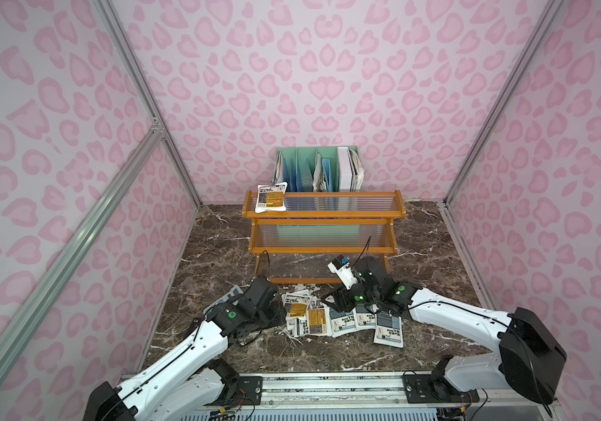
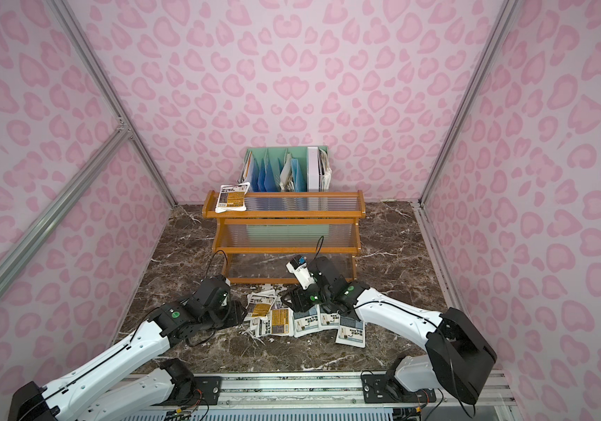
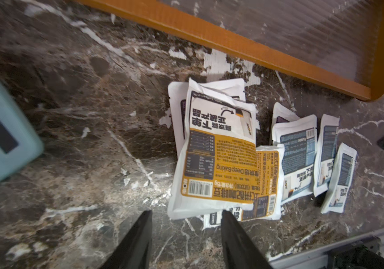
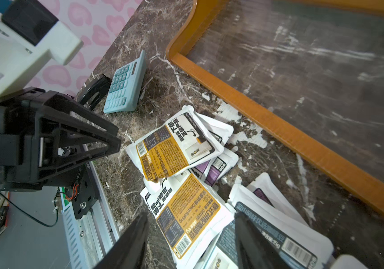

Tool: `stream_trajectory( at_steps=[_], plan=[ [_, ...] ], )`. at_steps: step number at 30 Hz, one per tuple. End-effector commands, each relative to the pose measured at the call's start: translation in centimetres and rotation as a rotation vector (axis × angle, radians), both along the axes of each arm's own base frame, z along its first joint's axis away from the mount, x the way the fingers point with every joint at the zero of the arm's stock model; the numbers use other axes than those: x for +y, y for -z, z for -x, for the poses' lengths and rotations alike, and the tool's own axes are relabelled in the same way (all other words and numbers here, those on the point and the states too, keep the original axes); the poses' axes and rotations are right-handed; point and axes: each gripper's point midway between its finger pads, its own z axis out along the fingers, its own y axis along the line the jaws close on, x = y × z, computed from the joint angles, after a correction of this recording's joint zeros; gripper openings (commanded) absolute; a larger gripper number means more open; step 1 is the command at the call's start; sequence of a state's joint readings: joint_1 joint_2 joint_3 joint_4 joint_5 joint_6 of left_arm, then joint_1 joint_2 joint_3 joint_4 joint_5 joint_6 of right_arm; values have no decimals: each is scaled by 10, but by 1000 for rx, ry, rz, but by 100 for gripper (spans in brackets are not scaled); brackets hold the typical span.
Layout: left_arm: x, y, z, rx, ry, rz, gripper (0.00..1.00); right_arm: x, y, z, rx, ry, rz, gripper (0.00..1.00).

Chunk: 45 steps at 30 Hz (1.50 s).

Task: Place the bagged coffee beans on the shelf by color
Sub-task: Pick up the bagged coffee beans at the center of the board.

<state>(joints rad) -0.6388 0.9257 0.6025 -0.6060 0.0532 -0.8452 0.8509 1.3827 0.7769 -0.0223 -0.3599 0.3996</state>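
You have both jaws apart and empty: left gripper (image 3: 186, 213) and right gripper (image 4: 191, 215) at the pouch pile (image 1: 315, 320), 6 o'clock of the shelf (image 1: 322, 215).

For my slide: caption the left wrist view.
Open left gripper facing an orange-label pouch atop the pile beside the shelf.
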Motion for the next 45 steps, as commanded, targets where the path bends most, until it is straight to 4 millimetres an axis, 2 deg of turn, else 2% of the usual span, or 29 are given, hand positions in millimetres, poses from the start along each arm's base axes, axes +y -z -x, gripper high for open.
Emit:
stream_trajectory(
  at_steps=[1,9,14,19,23,25,32,35,36,41,45],
  plan=[
    [-19,-3,0,17,59,109,60,10,1,3,3,-25,-23,60],
    [-8,4,2,48,-1,196,72,16,2,2,-10,-54,-15,60],
    [-7,15,3,87,-27,231,73,17,4,4,-4,-71,-16,60],
    [-13,24,0,125,-19,248,71,18,4,3,-12,-76,-7,60],
    [-14,26,-2,120,-19,253,61,16,5,3,-14,-74,-1,59],
    [-15,25,-4,108,-16,262,46,15,7,4,-8,-72,1,59],
    [-12,28,-9,88,-14,241,13,14,10,6,2,-70,-6,59],
    [-14,27,-10,82,-3,244,2,13,8,7,-3,-68,-8,59],
    [-14,26,-10,79,-2,244,0,13,8,7,-3,-67,-8,59],
    [-17,8,-7,52,24,276,0,11,6,10,-8,-71,-18,59],
    [-23,-32,-6,-53,66,362,0,11,-4,13,-27,-86,-43,60]
  ],
)
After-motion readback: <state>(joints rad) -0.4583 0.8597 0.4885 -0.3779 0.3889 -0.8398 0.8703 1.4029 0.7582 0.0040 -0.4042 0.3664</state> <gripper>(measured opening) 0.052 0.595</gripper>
